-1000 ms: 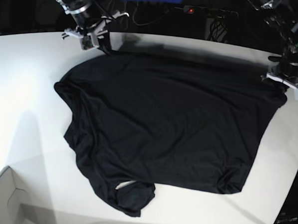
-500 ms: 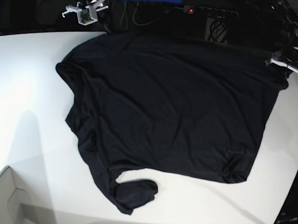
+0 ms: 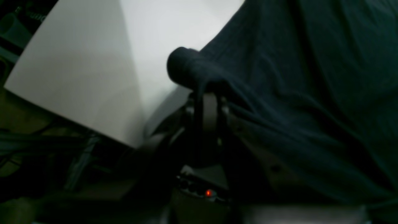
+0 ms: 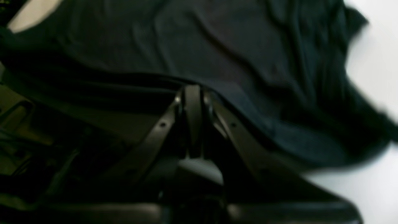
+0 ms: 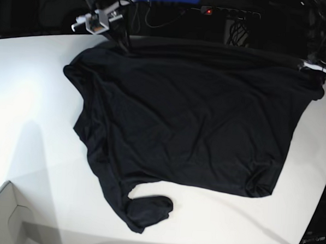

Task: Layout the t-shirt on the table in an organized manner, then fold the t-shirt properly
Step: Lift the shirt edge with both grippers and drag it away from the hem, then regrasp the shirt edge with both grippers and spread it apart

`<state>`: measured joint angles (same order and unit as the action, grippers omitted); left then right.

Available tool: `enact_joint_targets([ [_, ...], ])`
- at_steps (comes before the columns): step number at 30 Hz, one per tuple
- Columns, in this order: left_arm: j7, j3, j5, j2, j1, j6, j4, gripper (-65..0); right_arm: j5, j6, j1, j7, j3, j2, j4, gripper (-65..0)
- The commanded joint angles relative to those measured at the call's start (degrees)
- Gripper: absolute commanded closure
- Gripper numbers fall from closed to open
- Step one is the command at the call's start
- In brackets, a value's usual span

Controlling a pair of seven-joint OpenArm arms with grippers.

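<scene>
A robotics lab: white table [image 5: 32,104], cables [image 5: 157,18], power strip [image 5: 229,13] behind.

The white table [image 5: 32,120] bears the spread black t-shirt [image 5: 196,118].

1. Right gripper [image 4: 192,93]: jaws stood closed, pinching the hem of the t-shirt [image 4: 236,46].
2. T-shirt: black, wrinkled, spread over the table [image 4: 377,62].
3. Table: white, bare at right.

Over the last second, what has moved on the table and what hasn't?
Both grippers, the right and the left, stayed shut on the t-shirt and dragged its far edge toward the back of the table, stretching the body flatter. The bunched sleeve near the front edge barely shifted; the box corner did not move.
</scene>
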<state>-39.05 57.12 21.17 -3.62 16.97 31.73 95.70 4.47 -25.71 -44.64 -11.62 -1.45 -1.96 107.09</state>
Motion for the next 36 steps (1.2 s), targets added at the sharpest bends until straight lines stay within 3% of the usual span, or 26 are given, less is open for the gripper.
enact_joint_targets([
  [1,1.8,0.1,1.0,-0.9,-1.3,0.1,0.8,-0.1,-0.7,-0.1,0.5,-0.3,0.2,0.0,1.2,0.0],
  [5,1.8,-0.1,0.0,-0.9,-4.4,0.1,1.0,-0.1,-0.6,-0.1,5.0,3.5,1.1,0.0,1.4,0.0],
  [15,1.8,-5.9,-10.0,-1.3,-12.9,0.1,0.7,-0.1,-0.6,-0.1,12.0,12.2,1.1,0.0,1.1,0.0],
  [21,1.8,-7.5,-12.8,-1.3,-15.5,0.1,-0.6,-0.1,-0.6,-0.1,14.7,14.7,1.1,0.2,1.0,0.0],
  [30,1.8,-7.6,-13.1,-2.8,-20.1,0.0,-8.1,-0.1,-0.6,-0.1,20.8,21.4,1.1,0.2,0.5,0.0],
  [36,1.9,-7.6,-13.0,-4.4,-21.1,0.0,-11.3,-0.1,-0.6,-0.1,23.7,21.7,1.0,0.2,-4.4,0.0],
])
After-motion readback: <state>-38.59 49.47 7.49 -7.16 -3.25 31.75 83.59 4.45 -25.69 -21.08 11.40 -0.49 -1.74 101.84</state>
